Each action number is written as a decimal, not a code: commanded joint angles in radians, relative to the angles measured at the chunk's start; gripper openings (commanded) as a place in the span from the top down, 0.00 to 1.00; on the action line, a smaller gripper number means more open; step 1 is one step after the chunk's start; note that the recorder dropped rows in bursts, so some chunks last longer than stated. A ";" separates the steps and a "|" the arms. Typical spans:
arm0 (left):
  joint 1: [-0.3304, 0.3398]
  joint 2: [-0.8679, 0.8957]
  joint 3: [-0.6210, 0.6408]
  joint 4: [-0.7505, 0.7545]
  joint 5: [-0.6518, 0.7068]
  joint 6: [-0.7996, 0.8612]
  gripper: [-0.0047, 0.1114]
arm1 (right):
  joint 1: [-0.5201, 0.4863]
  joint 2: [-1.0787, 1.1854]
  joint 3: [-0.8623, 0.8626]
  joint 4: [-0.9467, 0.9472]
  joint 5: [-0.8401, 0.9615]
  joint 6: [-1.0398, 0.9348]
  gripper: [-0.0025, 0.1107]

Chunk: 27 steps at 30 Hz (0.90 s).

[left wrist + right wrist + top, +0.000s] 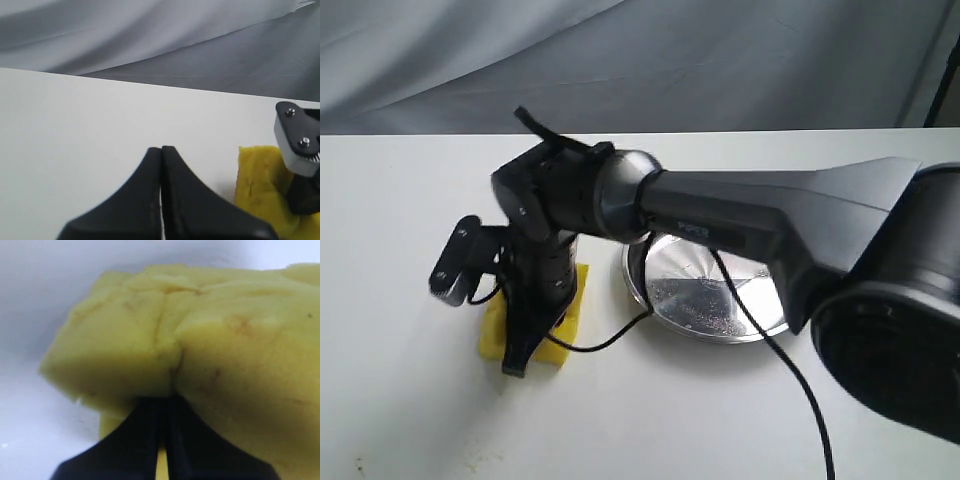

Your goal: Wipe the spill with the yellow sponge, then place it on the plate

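The yellow sponge (575, 305) lies on the white table just left of the plate (638, 285), a shiny round steel dish. My right arm reaches across the middle, and my right gripper (523, 350) points down onto the sponge. In the right wrist view the sponge (200, 330) fills the frame, creased where my right gripper (167, 400) is shut on it. My left gripper (161, 149) is shut on nothing, over bare table, with the sponge (257, 185) off to one side. It does not show in the exterior view. Faint brownish spots of the spill are visible at the table's front left.
The right arm's black cable (780, 360) trails across the plate and down the table. A camera block (455, 260) sticks out from the right wrist, left of the sponge. Grey cloth (640, 60) hangs behind the table's far edge.
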<state>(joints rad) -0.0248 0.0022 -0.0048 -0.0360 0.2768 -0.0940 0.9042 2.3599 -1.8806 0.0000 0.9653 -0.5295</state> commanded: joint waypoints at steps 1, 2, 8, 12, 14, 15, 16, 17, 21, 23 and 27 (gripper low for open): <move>0.004 -0.002 0.005 -0.006 -0.011 -0.001 0.96 | 0.113 0.028 0.018 0.059 0.027 -0.028 0.98; 0.004 -0.002 0.005 -0.006 -0.011 -0.001 0.96 | 0.131 0.028 0.018 0.054 -0.010 -0.028 0.98; 0.004 -0.002 0.005 -0.006 -0.011 -0.001 0.96 | 0.048 0.052 0.018 -0.123 -0.042 0.142 0.98; 0.004 -0.002 0.005 -0.006 -0.011 -0.001 0.96 | -0.039 0.060 0.018 -0.130 0.005 0.206 0.98; 0.004 -0.002 0.005 -0.006 -0.011 -0.001 0.96 | -0.082 0.062 0.018 -0.130 0.042 0.235 0.98; 0.004 -0.002 0.005 -0.006 -0.011 -0.001 0.96 | -0.099 0.062 0.018 -0.130 0.056 0.243 0.98; 0.004 -0.002 0.005 -0.006 -0.011 -0.001 0.96 | -0.114 0.062 0.018 -0.130 0.077 0.246 0.98; 0.004 -0.002 0.005 -0.006 -0.011 -0.001 0.96 | -0.124 0.062 0.018 -0.130 0.098 0.246 0.98; 0.004 -0.002 0.005 -0.006 -0.011 -0.001 0.96 | -0.122 0.062 0.018 -0.124 0.151 0.241 0.98; 0.004 -0.002 0.005 -0.006 -0.011 -0.001 0.96 | -0.096 0.060 0.018 -0.085 0.151 0.196 0.98; 0.004 -0.002 0.005 -0.006 -0.011 -0.001 0.96 | -0.014 0.053 0.018 0.050 0.151 0.056 0.98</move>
<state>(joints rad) -0.0248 0.0022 -0.0048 -0.0360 0.2768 -0.0940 0.8344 2.3790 -1.8877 -0.0558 1.0041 -0.3834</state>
